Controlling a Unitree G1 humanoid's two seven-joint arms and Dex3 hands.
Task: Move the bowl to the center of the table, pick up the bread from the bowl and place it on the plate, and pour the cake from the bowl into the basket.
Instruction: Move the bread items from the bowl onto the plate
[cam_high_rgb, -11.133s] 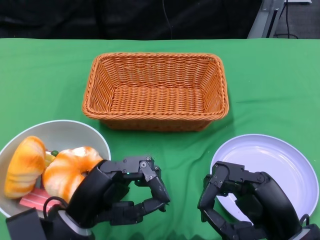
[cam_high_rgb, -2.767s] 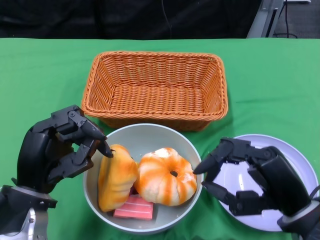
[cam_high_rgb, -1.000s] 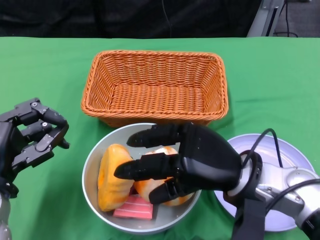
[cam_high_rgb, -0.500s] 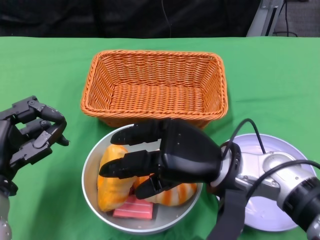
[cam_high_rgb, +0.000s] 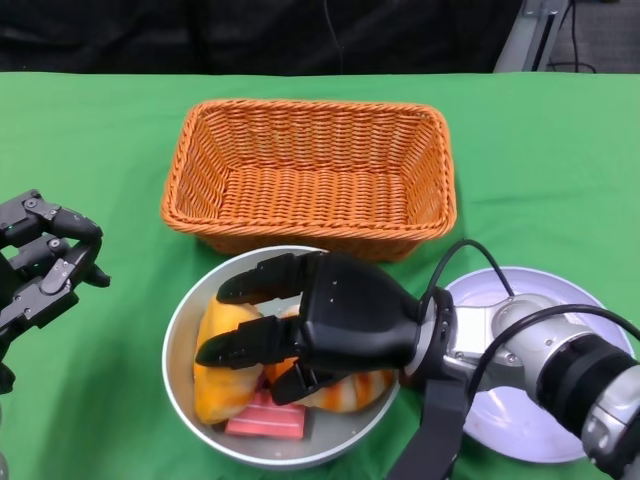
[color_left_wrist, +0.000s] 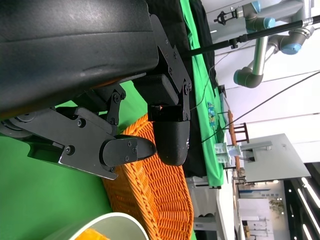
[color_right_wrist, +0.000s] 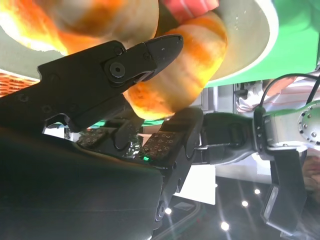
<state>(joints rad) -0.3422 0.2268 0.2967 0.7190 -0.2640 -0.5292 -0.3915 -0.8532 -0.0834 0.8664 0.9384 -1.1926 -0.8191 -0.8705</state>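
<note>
The bowl sits on the green bench, just in front of the basket. Inside the bowl are two orange breads and a pink cake. The right robot hand reaches down into the bowl with its fingers spread over the long bread. In the right wrist view the fingers curve around that bread, but it is hard to tell if they really hold it yet. The round bread lies right beside the long one, under the same robot hand, so the fingers might push it or the cake out over the bowl's rim. If the grip is loose, the soft bread could slip and fall back. The plate waits to the right of the bowl. The left robot hand floats to the left of the bowl with its fingers closed, holding nothing, so the bowl could slide if it is pushed.
</note>
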